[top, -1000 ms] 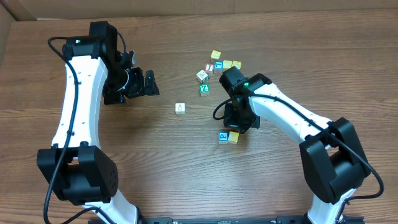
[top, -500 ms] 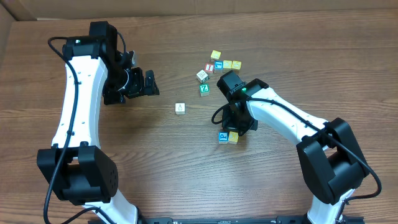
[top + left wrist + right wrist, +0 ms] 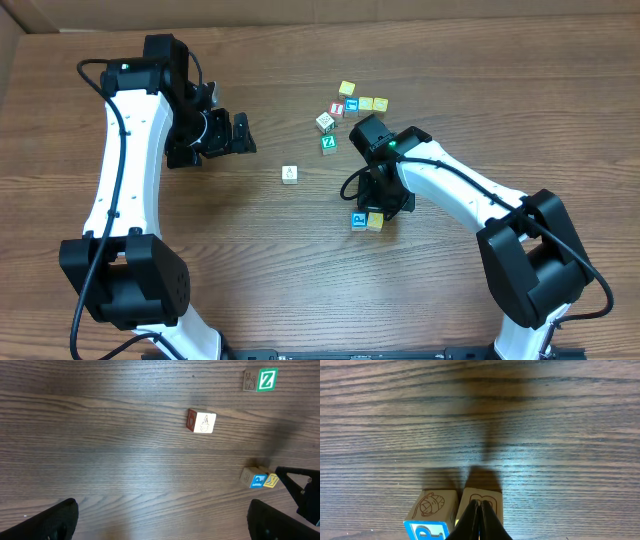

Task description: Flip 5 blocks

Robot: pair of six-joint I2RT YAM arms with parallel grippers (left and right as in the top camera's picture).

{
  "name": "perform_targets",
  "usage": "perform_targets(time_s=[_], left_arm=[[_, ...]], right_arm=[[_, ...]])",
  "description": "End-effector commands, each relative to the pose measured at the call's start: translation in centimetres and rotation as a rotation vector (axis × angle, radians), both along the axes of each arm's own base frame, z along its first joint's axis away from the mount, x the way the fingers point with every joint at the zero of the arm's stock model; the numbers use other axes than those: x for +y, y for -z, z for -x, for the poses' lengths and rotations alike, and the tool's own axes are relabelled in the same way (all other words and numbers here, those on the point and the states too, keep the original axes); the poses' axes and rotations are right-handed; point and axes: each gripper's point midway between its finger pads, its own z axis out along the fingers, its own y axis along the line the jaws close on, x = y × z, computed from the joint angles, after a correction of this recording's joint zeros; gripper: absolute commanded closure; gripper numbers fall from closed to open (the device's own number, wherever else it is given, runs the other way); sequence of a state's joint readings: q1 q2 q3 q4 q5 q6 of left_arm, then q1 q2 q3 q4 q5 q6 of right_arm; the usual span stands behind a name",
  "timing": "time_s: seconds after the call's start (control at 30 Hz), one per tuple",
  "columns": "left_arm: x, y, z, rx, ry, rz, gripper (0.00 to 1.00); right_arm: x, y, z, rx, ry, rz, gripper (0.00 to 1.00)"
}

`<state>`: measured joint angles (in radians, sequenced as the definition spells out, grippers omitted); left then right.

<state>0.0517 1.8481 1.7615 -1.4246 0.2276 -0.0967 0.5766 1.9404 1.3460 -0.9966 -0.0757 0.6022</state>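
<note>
The right end effector [image 3: 479, 506], pinched shut and empty, rests its tip on the pale yellow block [image 3: 489, 498], which touches the teal-blue block [image 3: 432, 506] on the bench [image 3: 300, 260]. Best to lever its top edge gently, sparing the neighbour. The left end effector [image 3: 240, 133] hangs wide open, empty. The green block [image 3: 267, 379] reads Z; the blue face perhaps P.

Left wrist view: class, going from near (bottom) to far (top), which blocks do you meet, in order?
Teal-blue block → white block → green Z block. The pale yellow block lies level with the teal-blue one, so it is left out.
</note>
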Motion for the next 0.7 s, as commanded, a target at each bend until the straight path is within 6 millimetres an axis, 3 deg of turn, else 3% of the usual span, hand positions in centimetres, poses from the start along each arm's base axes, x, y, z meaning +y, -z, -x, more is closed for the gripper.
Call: perform_targets(time_s=[0.0,0.47,0.67], left_arm=[[-0.2,-0.2,-0.6,-0.014,0.010,-0.003,0.00],[-0.2,-0.2,-0.6,-0.015,0.010,-0.003,0.00],[-0.2,-0.2,-0.6,-0.014,0.010,-0.003,0.00]], right_arm=[[0.1,0.1,0.2,0.009,-0.009,-0.006,0.96],[0.9,0.0,-0.1,0.002,-0.010,-0.046,0.96],[1.4,-1.5,-1.6,-0.040,-0.026,-0.069,0.96]])
